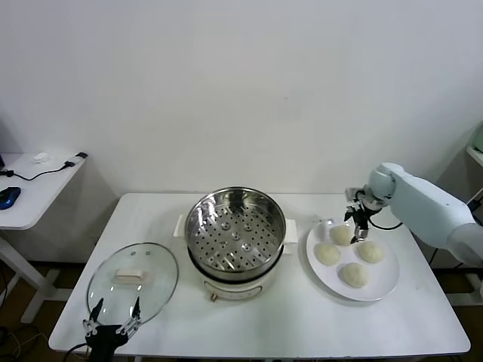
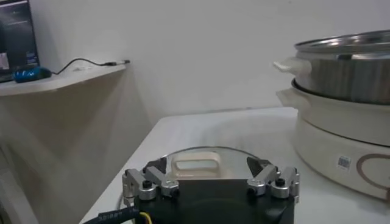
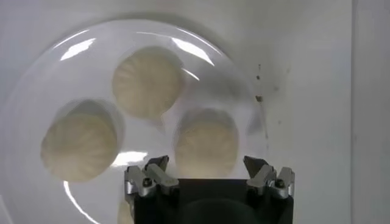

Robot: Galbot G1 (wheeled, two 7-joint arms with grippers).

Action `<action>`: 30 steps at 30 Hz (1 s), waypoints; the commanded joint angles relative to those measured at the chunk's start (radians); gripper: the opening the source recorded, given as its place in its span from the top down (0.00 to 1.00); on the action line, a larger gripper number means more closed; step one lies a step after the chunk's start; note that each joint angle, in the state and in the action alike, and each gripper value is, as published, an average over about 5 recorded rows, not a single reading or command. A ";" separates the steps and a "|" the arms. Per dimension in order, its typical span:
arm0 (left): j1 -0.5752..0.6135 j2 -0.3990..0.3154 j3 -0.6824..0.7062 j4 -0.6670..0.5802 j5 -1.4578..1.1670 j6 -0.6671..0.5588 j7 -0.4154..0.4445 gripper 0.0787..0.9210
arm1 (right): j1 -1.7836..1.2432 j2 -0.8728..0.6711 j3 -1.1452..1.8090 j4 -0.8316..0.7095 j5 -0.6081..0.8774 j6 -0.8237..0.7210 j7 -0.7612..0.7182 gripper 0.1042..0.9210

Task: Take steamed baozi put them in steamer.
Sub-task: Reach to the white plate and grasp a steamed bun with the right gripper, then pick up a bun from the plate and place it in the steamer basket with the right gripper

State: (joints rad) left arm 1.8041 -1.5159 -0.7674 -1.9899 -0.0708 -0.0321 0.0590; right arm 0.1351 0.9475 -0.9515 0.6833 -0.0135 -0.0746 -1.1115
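Several cream-white steamed baozi [image 1: 327, 254] lie on a white plate [image 1: 383, 287] to the right of the steamer [image 1: 235, 226], a shiny steel pot with a bare perforated tray on a white base. My right gripper [image 1: 355, 228] hangs open just over the farthest baozi [image 1: 341, 235]. In the right wrist view its open fingers straddle that baozi [image 3: 206, 145] from above, and no contact shows at the right gripper [image 3: 206, 165]. My left gripper [image 1: 115, 308] rests open at the table's front left, by the glass lid.
A round glass lid [image 1: 133, 280] with a white handle [image 2: 195, 165] lies flat left of the steamer [image 2: 341, 73], right in front of my left gripper [image 2: 207, 165]. A side table [image 1: 30, 188] with a cable stands at far left. White wall behind.
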 commanded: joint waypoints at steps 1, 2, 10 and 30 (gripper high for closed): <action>0.002 -0.003 0.004 0.001 0.005 -0.002 0.000 0.12 | -0.029 0.054 0.043 -0.091 -0.043 -0.012 0.020 0.12; 0.002 -0.003 0.004 0.001 0.006 -0.002 0.000 0.12 | -0.031 0.056 0.046 -0.094 -0.044 -0.012 0.021 0.12; 0.002 -0.004 0.005 0.002 0.008 -0.006 0.000 0.12 | -0.040 0.059 0.055 -0.087 -0.042 -0.019 0.021 0.19; 0.011 0.011 0.008 -0.019 0.008 -0.012 0.002 0.12 | 0.658 -0.016 -0.371 0.458 0.267 0.088 -0.077 0.36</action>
State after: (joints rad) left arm 1.8106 -1.5097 -0.7611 -2.0006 -0.0632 -0.0410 0.0602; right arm 0.4093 0.9236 -1.1161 0.9046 0.1025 -0.0631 -1.1513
